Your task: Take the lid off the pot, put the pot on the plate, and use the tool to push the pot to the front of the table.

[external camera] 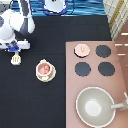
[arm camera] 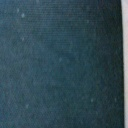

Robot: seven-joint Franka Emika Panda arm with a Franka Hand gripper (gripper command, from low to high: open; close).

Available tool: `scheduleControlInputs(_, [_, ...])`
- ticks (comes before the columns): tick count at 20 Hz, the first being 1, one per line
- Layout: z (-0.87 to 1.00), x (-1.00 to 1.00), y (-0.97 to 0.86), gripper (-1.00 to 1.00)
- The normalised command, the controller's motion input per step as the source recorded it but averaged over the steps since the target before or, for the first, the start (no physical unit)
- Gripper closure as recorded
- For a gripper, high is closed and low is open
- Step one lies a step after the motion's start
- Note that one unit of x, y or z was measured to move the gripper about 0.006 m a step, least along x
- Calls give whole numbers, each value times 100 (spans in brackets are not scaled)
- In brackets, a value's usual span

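Down at the table at the exterior view's left, the gripper [external camera: 16, 51] touches the cream slotted tool [external camera: 17, 59]; grip unclear. The round pot [external camera: 44, 69] sits uncovered on its flat plate [external camera: 38, 76], the knobbed lid [external camera: 82, 49] on the stove [external camera: 120, 75].

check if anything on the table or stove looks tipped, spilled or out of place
Nothing stands out. The pot sits upright on the plate, contents inside. The lid lies flat on the stove. The tool lies on the table just below the claw.

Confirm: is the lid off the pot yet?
Off. The lid sits on the stove; the pot stands open on the plate. The gripper is down at the tool, closing.
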Motion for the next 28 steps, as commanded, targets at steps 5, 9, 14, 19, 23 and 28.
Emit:
scheduleControlInputs(5, [67,-40,26,100])
scheduleControlInputs(9, [91,-59,51,100])
scheduleControlInputs(14, [88,-50,65,100])
scheduleControlInputs(19, [71,-30,70,100])
scheduleControlInputs(23, [44,-1,71,100])
scheduleControlInputs(28, [21,7,80,100])
